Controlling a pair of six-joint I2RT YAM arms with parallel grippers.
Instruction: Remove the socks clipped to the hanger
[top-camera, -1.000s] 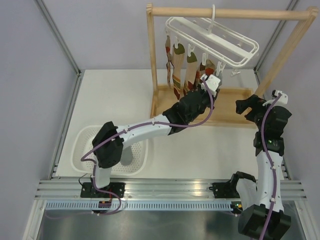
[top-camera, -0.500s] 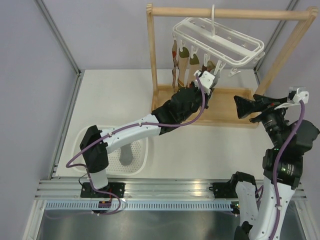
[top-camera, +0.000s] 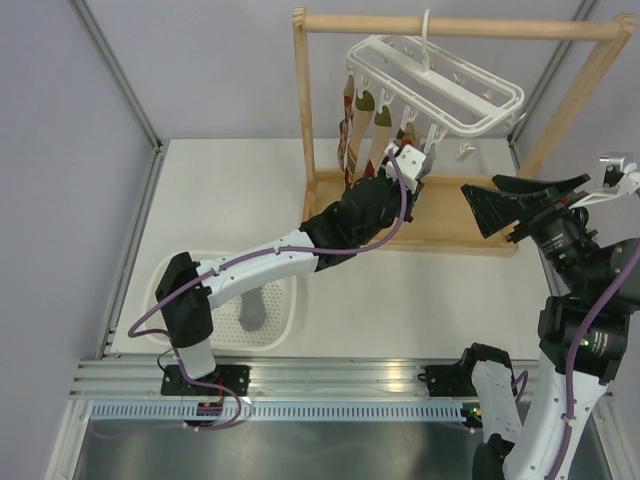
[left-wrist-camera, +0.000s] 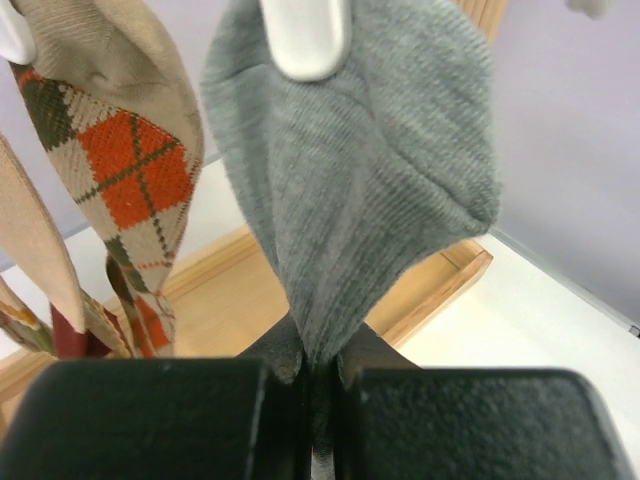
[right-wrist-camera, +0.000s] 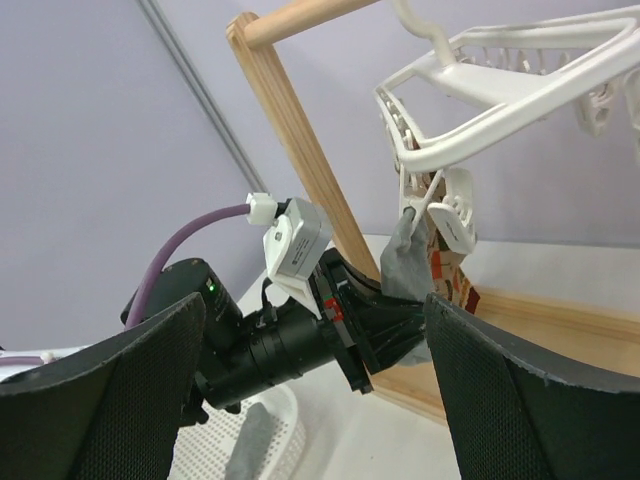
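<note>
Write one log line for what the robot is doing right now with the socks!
left gripper: shut on grey sock | grey sock: clipped to hanger | right gripper: open, holding nothing

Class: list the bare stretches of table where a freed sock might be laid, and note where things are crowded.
Free: the table beyond the basket, left of the wooden rack; also the strip before its tray, between left arm and right arm. Crowded: beneath the hanger, where the socks hang and the left hand pinches the grey sock.
</note>
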